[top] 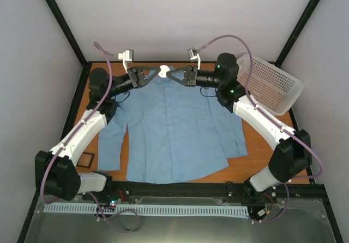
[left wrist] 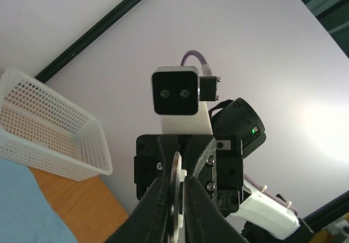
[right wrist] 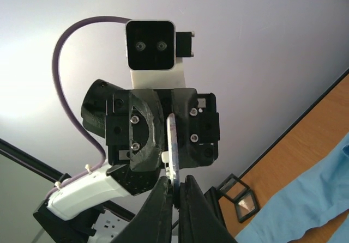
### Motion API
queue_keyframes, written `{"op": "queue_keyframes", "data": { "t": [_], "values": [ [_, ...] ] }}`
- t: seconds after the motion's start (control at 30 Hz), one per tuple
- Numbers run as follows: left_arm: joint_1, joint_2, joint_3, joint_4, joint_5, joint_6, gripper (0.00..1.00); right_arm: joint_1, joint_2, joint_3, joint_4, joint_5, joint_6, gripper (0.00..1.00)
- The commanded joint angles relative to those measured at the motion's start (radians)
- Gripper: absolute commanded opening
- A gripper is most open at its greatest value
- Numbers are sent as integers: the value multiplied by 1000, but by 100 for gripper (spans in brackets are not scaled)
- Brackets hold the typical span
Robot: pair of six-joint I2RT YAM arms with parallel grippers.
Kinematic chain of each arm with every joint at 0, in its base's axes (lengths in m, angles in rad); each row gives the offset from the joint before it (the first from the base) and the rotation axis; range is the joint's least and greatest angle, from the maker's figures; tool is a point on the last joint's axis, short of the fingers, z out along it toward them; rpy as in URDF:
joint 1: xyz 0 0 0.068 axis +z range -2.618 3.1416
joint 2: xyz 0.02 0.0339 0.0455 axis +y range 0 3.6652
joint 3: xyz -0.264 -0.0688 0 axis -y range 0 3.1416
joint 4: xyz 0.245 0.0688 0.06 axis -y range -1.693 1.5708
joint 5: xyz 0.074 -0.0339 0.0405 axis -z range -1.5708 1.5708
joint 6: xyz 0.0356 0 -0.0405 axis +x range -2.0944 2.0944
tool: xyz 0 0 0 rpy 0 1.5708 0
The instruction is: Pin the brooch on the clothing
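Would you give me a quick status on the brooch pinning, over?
Left claw and right claw both shut on brooch, held up above shirt. Shirt flat, nothing pinned yet. Basket far right, off the shirt.

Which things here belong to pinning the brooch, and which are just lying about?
Job in hand: brooch, gripped by left tool and right tool; blue shirt.
Lying about: white basket; small black tray.

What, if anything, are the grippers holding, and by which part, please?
The brooch: left gripper and right gripper each pinch an opposite edge of it.
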Motion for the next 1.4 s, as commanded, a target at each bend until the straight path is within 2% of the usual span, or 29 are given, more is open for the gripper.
{"op": "queue_keyframes", "data": {
  "t": [0.0,0.07,0.23,0.4,0.47,0.5,0.57,0.73,0.87,1.23,1.37],
  "values": [
    [-8,-17,116,-223,35,160,25,-1,11,53,-25,-3,-78,3],
    [-8,-15,160,-310,42,221,40,-7,16,68,-47,-28,-118,3],
    [-6,-33,161,-352,67,246,44,-30,33,94,-100,-104,-189,3],
    [32,-50,162,-403,110,263,63,-70,62,133,-128,-309,-255,3],
    [42,-50,190,-469,131,307,70,-76,49,149,-213,-343,-353,3],
    [43,-45,205,-498,148,333,73,-76,49,172,-319,-360,-416,3],
    [42,-25,234,-548,191,377,75,-75,52,182,-362,-404,-459,3],
    [24,26,262,-593,305,406,72,-70,51,176,-451,-469,-526,3],
    [-3,66,301,-613,388,419,58,-70,50,175,-462,-487,-530,3],
    [-29,105,362,-727,428,507,35,-70,83,184,-444,-513,-499,3],
    [-43,128,389,-788,431,535,32,-70,93,198,-440,-511,-492,3]
  ]
}}
